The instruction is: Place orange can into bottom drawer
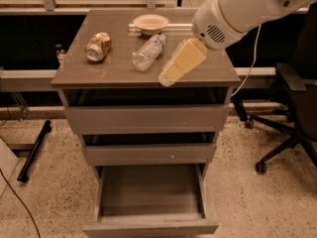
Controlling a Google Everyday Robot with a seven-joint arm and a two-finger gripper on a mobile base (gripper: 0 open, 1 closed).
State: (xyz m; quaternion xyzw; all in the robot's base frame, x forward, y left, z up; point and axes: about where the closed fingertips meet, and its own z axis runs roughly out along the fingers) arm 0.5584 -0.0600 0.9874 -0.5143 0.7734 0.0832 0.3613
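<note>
The orange can [98, 46] lies on its side at the left of the grey-brown cabinet top [114, 71], silver end facing front-left. The bottom drawer [151, 202] is pulled out and its grey floor is bare. My gripper [168, 77] is the cream-coloured tip of the white arm, hanging over the front right part of the cabinet top, to the right of the can and just right of the plastic bottle. It holds nothing that I can see.
A clear plastic bottle [148, 52] lies in the middle of the top. A shallow bowl [151, 22] stands at the back. The two upper drawers [148, 118] are slightly ajar. An office chair [292, 113] stands at the right. A black bar [33, 150] lies on the floor at the left.
</note>
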